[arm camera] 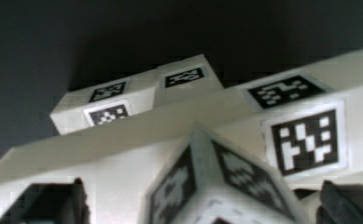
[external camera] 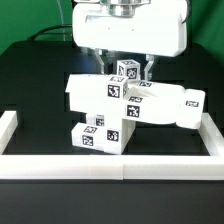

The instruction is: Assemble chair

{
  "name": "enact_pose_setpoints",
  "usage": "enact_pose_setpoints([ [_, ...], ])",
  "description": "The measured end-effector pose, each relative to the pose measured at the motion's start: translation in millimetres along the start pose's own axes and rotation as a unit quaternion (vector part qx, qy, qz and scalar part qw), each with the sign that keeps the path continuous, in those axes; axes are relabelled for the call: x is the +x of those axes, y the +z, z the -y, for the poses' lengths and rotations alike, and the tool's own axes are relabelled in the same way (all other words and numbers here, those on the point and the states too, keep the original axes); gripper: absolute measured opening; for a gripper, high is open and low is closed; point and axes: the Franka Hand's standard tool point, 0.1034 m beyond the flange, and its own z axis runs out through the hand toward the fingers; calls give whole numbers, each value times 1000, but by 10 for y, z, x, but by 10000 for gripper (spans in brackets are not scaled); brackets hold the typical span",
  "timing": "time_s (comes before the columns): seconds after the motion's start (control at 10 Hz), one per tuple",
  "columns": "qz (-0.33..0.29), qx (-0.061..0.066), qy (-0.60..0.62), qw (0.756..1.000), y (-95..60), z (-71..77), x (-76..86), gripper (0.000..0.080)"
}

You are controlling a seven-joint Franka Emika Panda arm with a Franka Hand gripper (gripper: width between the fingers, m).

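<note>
I see pincer wide above chair, upper-center; border wall close below; tags only, no text.

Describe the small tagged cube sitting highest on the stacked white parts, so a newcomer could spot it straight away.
Start in the exterior view at the long white border wall along the front of the black table. Behind it stands a pile of white chair parts. The small cube sits on top of that pile, between the robot's fingers; it is the smallest and highest tagged piece.
</note>
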Motion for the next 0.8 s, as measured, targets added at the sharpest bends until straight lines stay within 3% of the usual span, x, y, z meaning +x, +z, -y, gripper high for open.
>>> enact_pose_setpoints([
  [0.8, -2, -4, -264, 965, -2, -3, 8, 649],
])
